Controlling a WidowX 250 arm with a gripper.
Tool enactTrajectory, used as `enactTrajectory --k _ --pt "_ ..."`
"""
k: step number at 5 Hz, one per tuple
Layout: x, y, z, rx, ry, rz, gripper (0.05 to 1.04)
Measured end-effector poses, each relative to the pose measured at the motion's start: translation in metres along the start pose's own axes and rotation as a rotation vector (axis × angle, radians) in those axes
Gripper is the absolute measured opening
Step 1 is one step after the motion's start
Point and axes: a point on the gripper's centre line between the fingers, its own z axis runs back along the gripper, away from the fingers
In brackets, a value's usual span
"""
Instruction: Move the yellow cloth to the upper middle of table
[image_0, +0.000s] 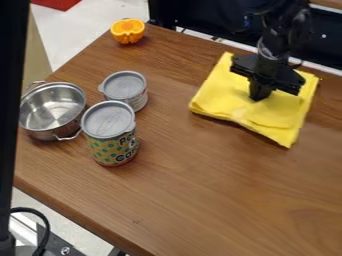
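Note:
The black gripper hangs down over the yellow cloth in the upper right part of the wooden table. Its tip overlaps the upper middle of the cloth in the view; whether it touches or holds the fabric I cannot tell. Folded and fairly flat, the cloth lies at a slant, with one corner toward the lower right. The gripper body hides part of the cloth's upper area.
On the table's left side stand a metal pot, a small lidded can and a taller patterned can. An orange half sits near the upper left edge. Bare wood stretches across the table's lower middle.

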Motion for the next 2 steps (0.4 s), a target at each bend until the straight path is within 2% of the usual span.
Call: enactTrajectory --k 1,2 --pt "0.006 0.020 -0.005 0.002 0.028 0.007 0.053" --pt "0.004 0.043 -0.008 -0.027 0.074 -0.042 0.053"
